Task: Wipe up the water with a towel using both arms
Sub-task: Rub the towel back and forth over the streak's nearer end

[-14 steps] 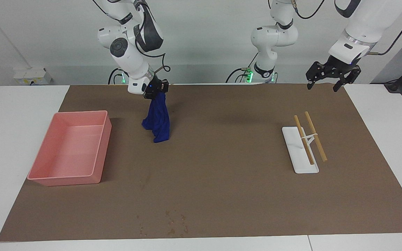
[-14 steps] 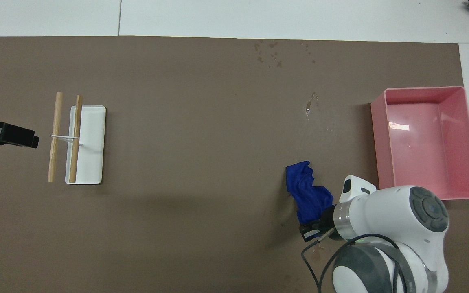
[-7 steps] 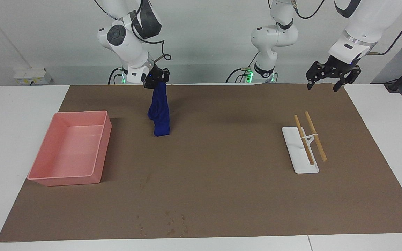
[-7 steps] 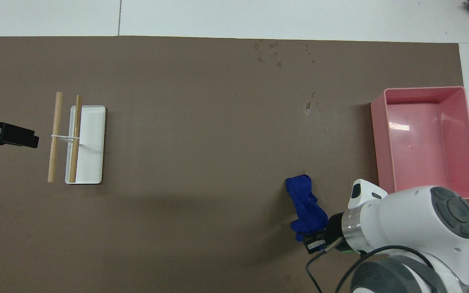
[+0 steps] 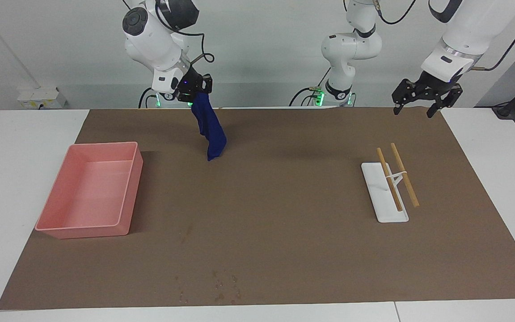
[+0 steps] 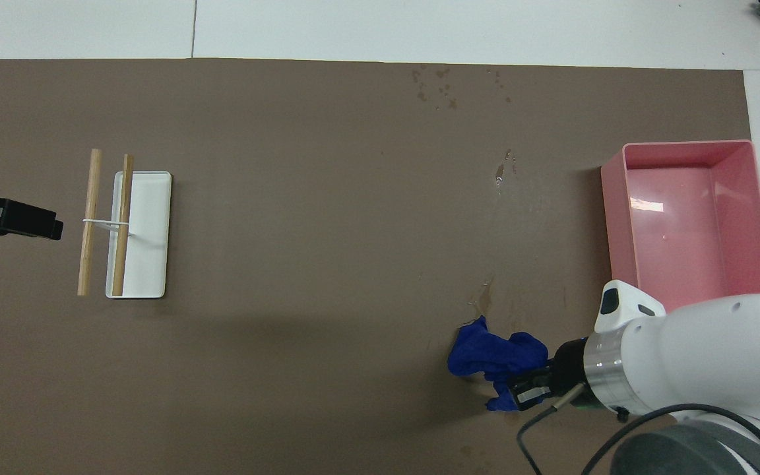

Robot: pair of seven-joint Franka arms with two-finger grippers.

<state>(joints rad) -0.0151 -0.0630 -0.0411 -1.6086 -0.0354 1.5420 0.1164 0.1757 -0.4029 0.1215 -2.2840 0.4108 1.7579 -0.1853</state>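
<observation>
The deep blue towel (image 5: 211, 130) hangs in a crumpled strip from my right gripper (image 5: 194, 91), which is shut on its top end, raised over the mat's edge nearest the robots, beside the pink tray. From above, the towel (image 6: 495, 356) bunches in front of the right gripper (image 6: 529, 390). Water drops (image 5: 221, 286) speckle the mat's edge farthest from the robots, and the same water drops (image 6: 446, 86) show overhead. A small wet patch (image 6: 483, 300) lies close to the towel. My left gripper (image 5: 412, 110) hangs open and empty in the air at the left arm's end; only its tip (image 6: 50, 228) shows overhead.
A pink tray (image 5: 83, 232) stands empty at the right arm's end of the brown mat, its wall (image 6: 613, 218) close to the right arm. A white rack with two wooden sticks (image 5: 385, 192) sits toward the left arm's end. Another wet mark (image 6: 500, 173) lies mid-mat.
The right arm has lifted the towel higher; the cloth's lower end left where it lay and swings. The left arm has not moved.
</observation>
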